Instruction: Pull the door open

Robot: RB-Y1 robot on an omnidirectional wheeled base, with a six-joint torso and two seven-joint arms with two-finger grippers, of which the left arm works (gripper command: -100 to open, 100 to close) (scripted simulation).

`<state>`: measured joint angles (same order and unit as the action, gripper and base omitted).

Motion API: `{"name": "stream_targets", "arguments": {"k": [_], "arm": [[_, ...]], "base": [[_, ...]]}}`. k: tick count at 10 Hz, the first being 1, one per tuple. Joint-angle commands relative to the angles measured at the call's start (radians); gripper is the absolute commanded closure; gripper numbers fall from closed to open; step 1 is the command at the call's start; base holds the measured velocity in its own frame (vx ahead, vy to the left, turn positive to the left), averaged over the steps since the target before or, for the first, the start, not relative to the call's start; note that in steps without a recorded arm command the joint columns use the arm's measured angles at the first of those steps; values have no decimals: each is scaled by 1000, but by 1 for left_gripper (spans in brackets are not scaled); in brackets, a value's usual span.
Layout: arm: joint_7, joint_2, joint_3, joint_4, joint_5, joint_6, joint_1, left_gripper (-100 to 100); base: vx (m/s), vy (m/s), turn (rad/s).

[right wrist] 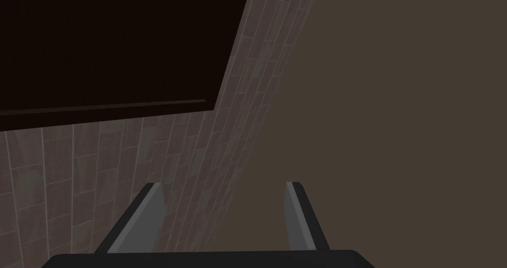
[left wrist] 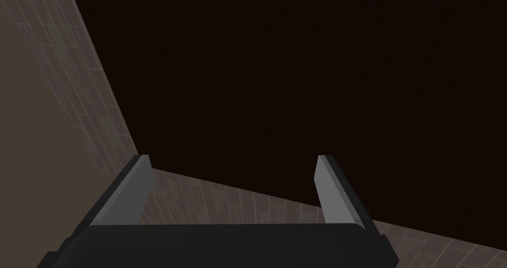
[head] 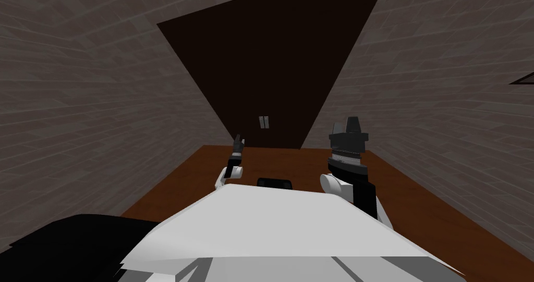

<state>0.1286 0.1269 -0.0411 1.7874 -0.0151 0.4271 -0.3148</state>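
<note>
Brown floor [head: 198, 174] ran between grey brick walls [head: 104, 112] to the end of a narrow passage. Nearest, both claws were raised and empty. The left gripper [left wrist: 232, 157] had its fingers spread apart and touched nothing. The right gripper [right wrist: 223, 184] was likewise apart, aimed past the door's edge at the wall. Beyond them the dark door [head: 271, 60] looked shut, with its small pale handle [head: 264, 122] a little beyond the left claw. The step in hand seemed to be the reach. Next, the left fingers would need to line up around the handle and close before any pull.
</note>
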Motion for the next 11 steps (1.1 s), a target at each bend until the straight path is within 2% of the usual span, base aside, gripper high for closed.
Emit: {"name": "stream_targets", "arguments": {"k": [1,3,11], "arm": [[2,6,-2,-36,4,-9,18,-100],[7,17,-6,-88,11,-21,45,-100],[18,43,-18,-222,28,-51,114,-100]], "base": [[126,-23,-45],[139,-8,-52],[111,-12,-35]]}}
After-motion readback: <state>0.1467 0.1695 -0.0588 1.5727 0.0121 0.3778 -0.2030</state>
